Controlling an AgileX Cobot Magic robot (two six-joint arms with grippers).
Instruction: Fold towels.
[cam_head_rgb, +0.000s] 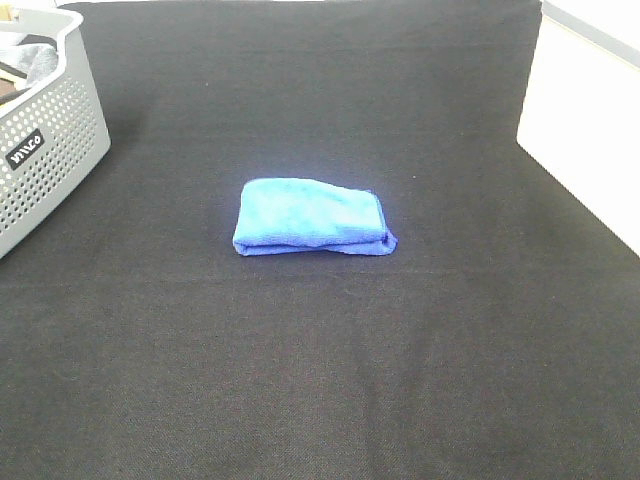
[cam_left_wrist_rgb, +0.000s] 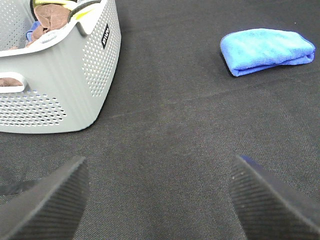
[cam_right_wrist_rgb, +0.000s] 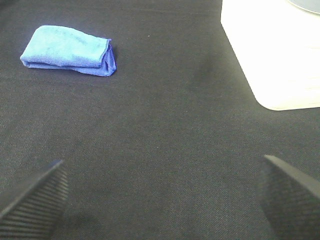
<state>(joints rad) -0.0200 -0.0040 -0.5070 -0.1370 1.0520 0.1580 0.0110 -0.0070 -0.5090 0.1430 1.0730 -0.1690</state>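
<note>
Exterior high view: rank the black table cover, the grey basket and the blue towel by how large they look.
1. Black table cover, filling most of the view.
2. Grey basket, cut off by the frame edge, so its full size is unsure.
3. Blue towel, folded, apparently smallest.

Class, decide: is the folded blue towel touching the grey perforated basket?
Apart. The exterior high view shows the blue towel mid-table and the grey basket at the left edge, with a wide stretch of bare black cloth between them.
</note>
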